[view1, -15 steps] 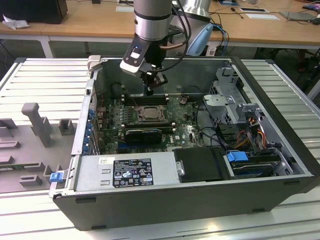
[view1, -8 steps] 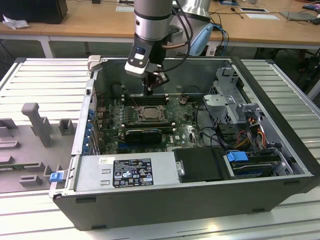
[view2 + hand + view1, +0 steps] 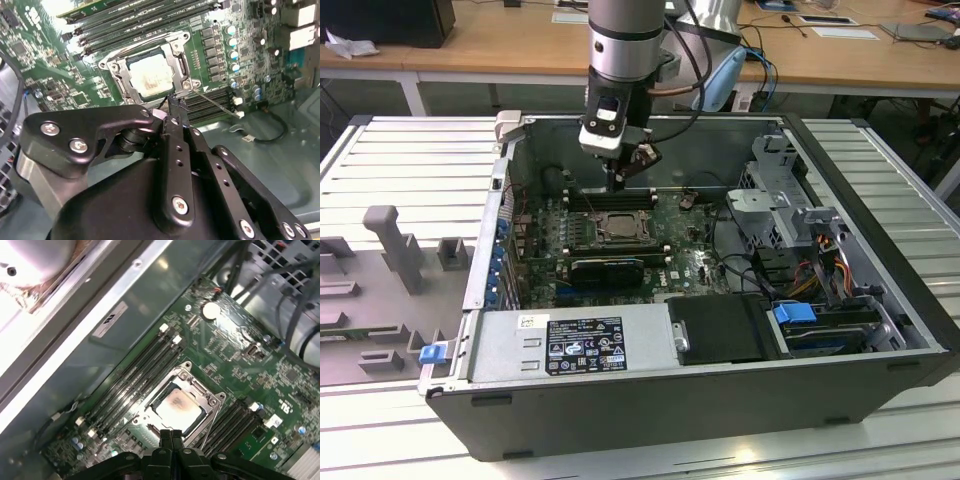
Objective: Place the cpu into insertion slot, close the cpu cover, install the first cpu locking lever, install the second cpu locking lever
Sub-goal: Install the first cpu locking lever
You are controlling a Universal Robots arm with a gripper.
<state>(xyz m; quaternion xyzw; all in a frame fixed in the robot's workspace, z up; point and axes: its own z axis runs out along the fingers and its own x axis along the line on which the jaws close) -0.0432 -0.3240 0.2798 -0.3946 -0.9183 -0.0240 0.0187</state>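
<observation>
The cpu [image 3: 148, 75] lies flat in the insertion slot [image 3: 120, 82] on the green circuit board [image 3: 690, 265]. It shows as a pale square [image 3: 176, 402] in both wrist views. The grey cpu cover [image 3: 176, 52] lies down around the cpu and frames it [image 3: 192, 382]. A thin metal lever [image 3: 215, 102] runs out from the socket's corner beside the memory slots. My gripper [image 3: 175, 106] is shut with nothing between its fingers. It hangs just above the socket's edge [image 3: 171, 434]. In the exterior view my gripper [image 3: 616, 182] stands over the socket [image 3: 617, 229].
Long black memory slots [image 3: 145, 365] flank the socket on both sides. The open case has a power supply [image 3: 570, 340] at the front and a drive cage [image 3: 790, 210] with cables [image 3: 820, 270] on the exterior view's right. The case wall [image 3: 100, 315] is close behind.
</observation>
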